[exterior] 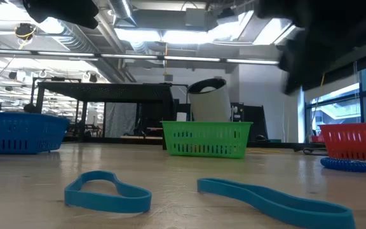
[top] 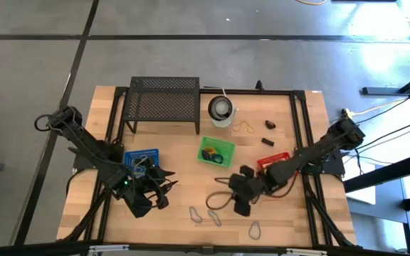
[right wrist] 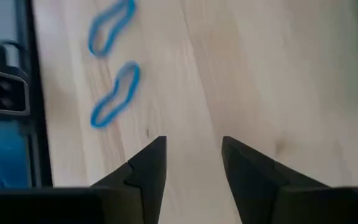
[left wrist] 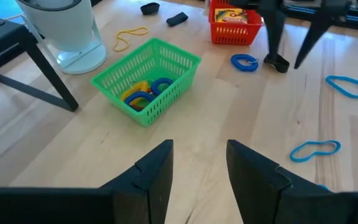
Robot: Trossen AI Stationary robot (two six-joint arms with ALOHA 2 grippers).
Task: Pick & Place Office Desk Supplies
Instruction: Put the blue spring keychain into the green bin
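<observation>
Two blue loops (right wrist: pixel 114 62) lie on the desk (top: pixel 276 213) at eight o'clock of our right claw (right wrist: pixel 191 180), spread and empty, so we descend straight, straddling one loop's band before pinching.

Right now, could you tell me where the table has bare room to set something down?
Bare wood lies between the black mesh rack, blue basket and green basket. It is crowded at the front, where blue loops lie between the left gripper and right gripper.
</observation>
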